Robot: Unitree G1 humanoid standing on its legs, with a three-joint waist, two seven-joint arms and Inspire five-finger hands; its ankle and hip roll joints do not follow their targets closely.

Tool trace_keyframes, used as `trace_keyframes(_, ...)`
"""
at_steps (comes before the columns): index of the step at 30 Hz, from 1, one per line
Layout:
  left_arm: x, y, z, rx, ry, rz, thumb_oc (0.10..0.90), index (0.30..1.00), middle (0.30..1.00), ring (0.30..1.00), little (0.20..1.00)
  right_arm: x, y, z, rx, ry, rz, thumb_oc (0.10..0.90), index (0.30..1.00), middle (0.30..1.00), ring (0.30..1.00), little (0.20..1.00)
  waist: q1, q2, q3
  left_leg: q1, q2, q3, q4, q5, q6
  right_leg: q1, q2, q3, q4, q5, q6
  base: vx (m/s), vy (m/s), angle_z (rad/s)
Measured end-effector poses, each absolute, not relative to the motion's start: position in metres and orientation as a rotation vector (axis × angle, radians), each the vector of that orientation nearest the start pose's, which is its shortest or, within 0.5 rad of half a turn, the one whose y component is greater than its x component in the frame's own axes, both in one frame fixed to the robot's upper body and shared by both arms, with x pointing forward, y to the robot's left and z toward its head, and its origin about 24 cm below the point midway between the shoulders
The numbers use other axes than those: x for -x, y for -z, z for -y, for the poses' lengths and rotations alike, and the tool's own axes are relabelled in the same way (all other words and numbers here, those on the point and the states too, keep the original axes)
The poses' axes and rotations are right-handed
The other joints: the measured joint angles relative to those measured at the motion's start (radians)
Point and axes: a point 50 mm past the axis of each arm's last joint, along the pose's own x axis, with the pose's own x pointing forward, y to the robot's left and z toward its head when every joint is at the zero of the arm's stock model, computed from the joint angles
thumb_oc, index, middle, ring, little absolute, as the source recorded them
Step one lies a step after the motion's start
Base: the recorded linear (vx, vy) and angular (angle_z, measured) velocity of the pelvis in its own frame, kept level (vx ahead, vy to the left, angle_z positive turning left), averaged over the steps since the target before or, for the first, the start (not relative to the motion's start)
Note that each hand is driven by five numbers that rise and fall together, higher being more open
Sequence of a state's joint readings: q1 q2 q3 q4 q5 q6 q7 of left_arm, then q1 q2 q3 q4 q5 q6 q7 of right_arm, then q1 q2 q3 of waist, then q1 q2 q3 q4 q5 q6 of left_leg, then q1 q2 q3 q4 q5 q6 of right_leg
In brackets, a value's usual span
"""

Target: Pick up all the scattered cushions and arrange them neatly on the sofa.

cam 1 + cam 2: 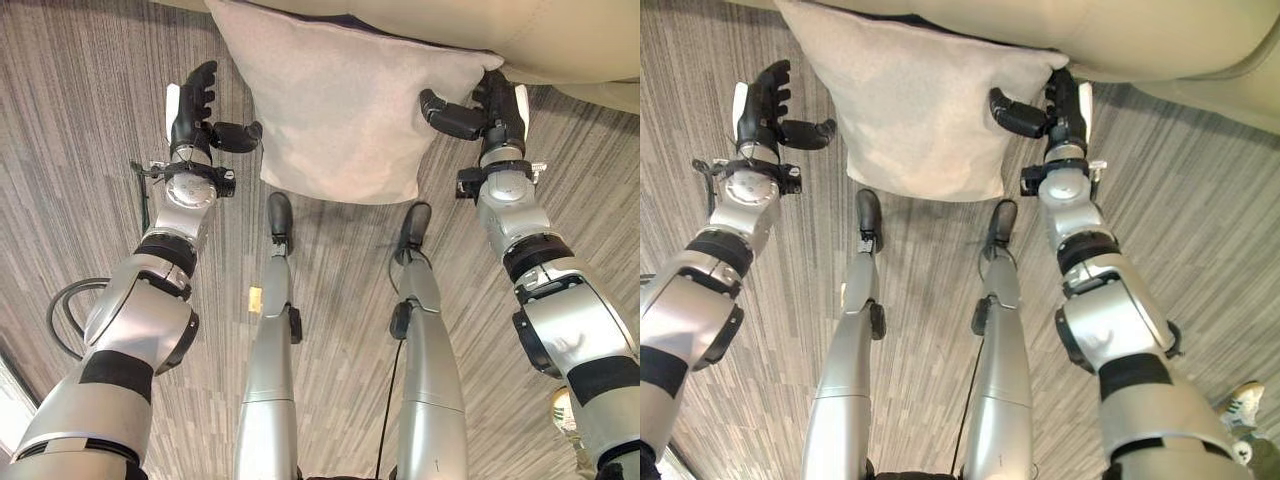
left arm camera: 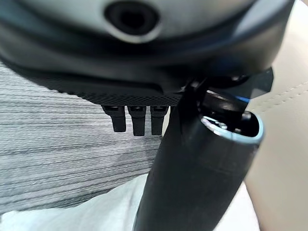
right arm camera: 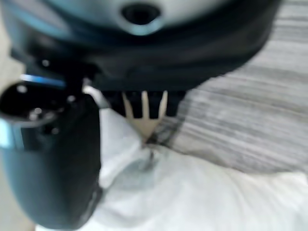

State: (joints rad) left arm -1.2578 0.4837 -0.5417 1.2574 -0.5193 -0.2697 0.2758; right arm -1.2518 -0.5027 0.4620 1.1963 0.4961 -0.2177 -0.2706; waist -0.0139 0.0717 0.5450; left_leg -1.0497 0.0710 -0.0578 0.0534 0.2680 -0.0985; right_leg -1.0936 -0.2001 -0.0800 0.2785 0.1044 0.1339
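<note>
Leaning cushion (image 1: 340, 110) on sofa (image 1: 580, 40) | between open fingers (image 1: 200, 85) | untouched

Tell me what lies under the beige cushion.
The cushion leans against the sofa, over grey striped carpet. Its lower edge shows carpet beneath; anything directly behind it is covered.

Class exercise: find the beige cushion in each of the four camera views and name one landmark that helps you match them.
Left eye view: cushion top centre, between the two robot hands.
Right eye view: cushion top, left of centre.
Left wrist view: pale cloth along the lower edge.
Right wrist view: cushion across the lower part.
Shared landmark: striped grey carpet.
</note>
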Motion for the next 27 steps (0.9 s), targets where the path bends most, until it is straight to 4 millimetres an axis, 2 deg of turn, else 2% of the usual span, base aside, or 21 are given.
trace_keyframes(3,-0.422,-0.228,-0.206,-0.257,-0.261,0.27,0.8,0.9,0.9,0.9,0.9,-0.42,-0.234,0.212,0.249,0.277,0.269,0.8,0.9,0.9,0.9,0.9,-0.001,0.0,0.0,-0.006,0.0,-0.001,-0.001,0.001,0.0,-0.006,0.001,0.001,-0.001,0.0,0.001,0.04,0.015,-0.01)
trace_keyframes(7,-0.423,-0.236,-0.2,-0.219,-0.232,0.288,0.8,0.9,0.9,0.9,0.9,-0.42,-0.247,0.208,0.232,0.264,0.317,0.8,0.9,0.9,0.9,0.9,-0.002,-0.002,-0.005,-0.053,0.0,-0.001,-0.003,0.005,0.0,-0.053,0.001,0.001,0.0,0.003,0.001,0.0,0.0,0.0)
trace_keyframes(10,-0.424,-0.232,-0.195,-0.215,-0.222,0.276,0.8,0.9,0.9,0.9,0.9,-0.42,-0.247,0.206,0.224,0.258,0.322,0.8,0.9,0.9,0.9,0.9,-0.002,-0.003,-0.005,-0.056,0.0,-0.003,-0.002,0.006,0.0,-0.056,-0.003,0.001,0.0,0.003,0.001,0.0,0.0,0.0)
trace_keyframes(15,-0.425,-0.236,-0.19,-0.189,-0.214,0.287,0.8,0.9,0.9,0.9,0.9,-0.421,-0.249,0.206,0.219,0.257,0.325,0.8,0.9,0.9,0.9,0.9,-0.002,-0.003,-0.005,-0.057,0.001,-0.005,-0.001,0.005,0.0,-0.057,-0.002,0.001,0.0,0.003,0.001,0.01,-0.033,-0.01)
trace_keyframes(16,-0.427,-0.241,-0.185,-0.195,-0.191,0.273,0.8,0.9,0.9,0.9,0.9,-0.427,-0.255,0.19,0.32,0.183,0.273,0.8,0.9,0.9,0.9,0.9,0.013,-0.009,0.003,-0.048,0.003,-0.003,0.016,0.005,-0.003,-0.049,0.0,-0.008,0.027,-0.011,0.026,0.01,-0.06,-0.05)
trace_keyframes(17,-0.429,-0.234,-0.182,-0.223,-0.168,0.198,0.8,0.9,0.9,0.9,0.9,-0.432,-0.254,0.191,0.438,0.148,0.11,0.8,0.9,0.9,0.9,0.9,-0.009,-0.027,0.0,-0.062,0.011,-0.008,0.049,-0.006,-0.015,-0.062,-0.001,-0.008,0.065,-0.027,0.043,0.04,0.135,0.21)
trace_keyframes(18,-0.424,-0.223,-0.145,-0.07,-0.032,0.266,0.8,0.9,0.9,0.9,0.9,-0.421,-0.237,0.202,0.073,0.093,0.244,0.8,0.9,0.9,0.9,0.9,0.006,-0.029,-0.038,-0.085,-0.01,-0.045,0.088,-0.016,-0.017,-0.083,-0.02,-0.006,0.091,-0.056,-0.003,0.06,0.099,0.35)
trace_keyframes(19,-0.419,-0.213,-0.126,0.017,0.005,0.294,0.8,0.9,0.9,0.9,0.9,-0.412,-0.209,0.216,-0.075,0.138,0.287,0.8,0.9,0.9,0.9,0.9,0.022,-0.034,-0.064,-0.102,-0.014,-0.053,0.098,-0.021,-0.009,-0.095,-0.017,-0.013,0.095,-0.055,-0.002,0.03,0.057,0.29)
trace_keyframes(20,-0.42,-0.208,-0.126,-0.039,0.013,0.279,0.8,0.9,0.9,0.9,0.9,-0.41,-0.192,0.216,-0.032,0.124,0.26,0.8,0.9,0.9,0.9,0.9,0.026,-0.04,-0.091,-0.131,-0.014,-0.043,0.101,-0.054,-0.006,-0.112,-0.011,-0.008,0.094,-0.067,0.008,0.0,0.0,0.04)
trace_keyframes(22,-0.424,-0.218,-0.136,-0.066,-0.019,0.28,0.8,0.9,0.9,0.9,0.9,-0.41,-0.182,0.221,0.045,0.125,0.194,0.8,0.9,0.9,0.9,0.9,-0.016,-0.048,-0.095,-0.187,-0.022,-0.036,0.102,-0.054,-0.005,-0.166,-0.016,0.008,0.084,-0.048,0.021,0.01,0.031,-0.02)
trace_keyframes(24,-0.426,-0.239,-0.137,-0.071,-0.039,0.332,0.8,0.9,0.9,0.9,0.9,-0.411,-0.187,0.223,0.044,0.165,0.205,0.8,0.9,0.9,0.9,0.9,-0.044,-0.048,-0.094,-0.25,-0.034,-0.028,0.119,-0.034,0.007,-0.215,-0.023,0.026,0.061,-0.01,0.023,0.04,0.134,-0.04)
trace_keyframes(26,-0.427,-0.258,-0.135,-0.066,-0.054,0.366,0.8,0.9,0.9,0.9,0.9,-0.416,-0.202,0.205,0.046,0.142,0.244,0.8,0.9,0.9,0.9,0.9,-0.061,-0.053,-0.085,-0.266,-0.033,-0.017,0.121,-0.035,0.009,-0.217,-0.019,0.03,0.022,0.014,0.024,0.09,0.162,-0.11)
trace_keyframes(27,-0.427,-0.265,-0.131,-0.019,-0.064,0.376,0.8,0.9,0.9,0.9,0.9,-0.419,-0.217,0.185,0.042,0.102,0.289,0.8,0.9,0.9,0.9,0.9,-0.064,-0.06,-0.082,-0.266,-0.029,-0.003,0.122,-0.038,0.013,-0.213,-0.014,0.044,-0.012,0.034,0.026,0.08,0.119,-0.15)
